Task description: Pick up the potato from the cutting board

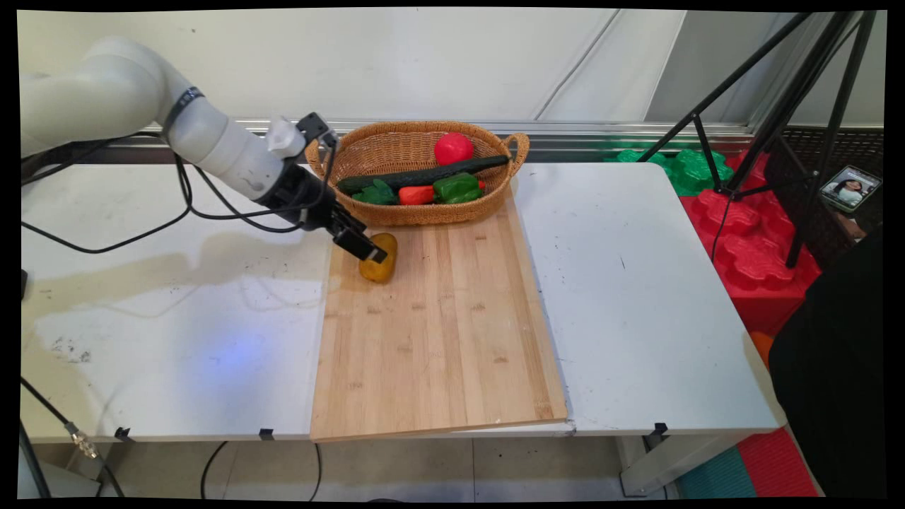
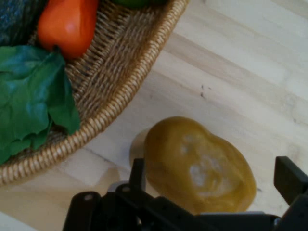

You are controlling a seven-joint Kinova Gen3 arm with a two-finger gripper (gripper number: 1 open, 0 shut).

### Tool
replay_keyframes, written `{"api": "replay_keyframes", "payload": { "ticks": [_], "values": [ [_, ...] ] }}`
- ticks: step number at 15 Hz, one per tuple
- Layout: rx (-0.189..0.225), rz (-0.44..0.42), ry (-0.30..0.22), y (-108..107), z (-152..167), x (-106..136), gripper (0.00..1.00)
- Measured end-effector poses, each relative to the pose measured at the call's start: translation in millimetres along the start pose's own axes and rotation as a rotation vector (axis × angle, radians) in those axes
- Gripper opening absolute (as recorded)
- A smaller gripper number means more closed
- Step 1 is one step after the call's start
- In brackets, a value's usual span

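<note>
Claw open around the potato at the board's far left corner

Now, from my seat I see the arm (image 1: 141, 113) reaching in from the left over the white table (image 1: 636, 283), black cables (image 1: 177, 212) hanging under it. Its claw (image 1: 373, 253) sits low at the far left corner of the wooden cutting board (image 1: 438, 332). The fingers (image 2: 288, 178) stand wide apart, one on each side of a yellow-brown potato (image 2: 199, 163), which lies on the board between them. I cannot tell whether either finger touches it. The potato is just beside the near rim of the wicker basket (image 1: 417, 212), apart from it.

The basket stands at the board's far edge. Inside it, from the left, I see a leafy green (image 1: 375, 192), an orange-red vegetable (image 1: 417, 195) and a green pepper (image 1: 456, 187); a long dark cucumber (image 1: 424, 174) lies across behind them, and a red ball-shaped fruit (image 1: 453, 148) sits at the back.

Past the table's right edge there are black tripod legs (image 1: 778, 106) and red and green foam blocks (image 1: 742, 240).
</note>
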Motion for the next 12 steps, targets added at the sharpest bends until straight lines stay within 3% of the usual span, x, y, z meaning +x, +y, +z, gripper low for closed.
{"api": "replay_keyframes", "payload": {
  "ticks": [12],
  "values": [
    [0.044,-0.044,-0.046,9.9,40.3,6.9,1.00]
  ]
}}
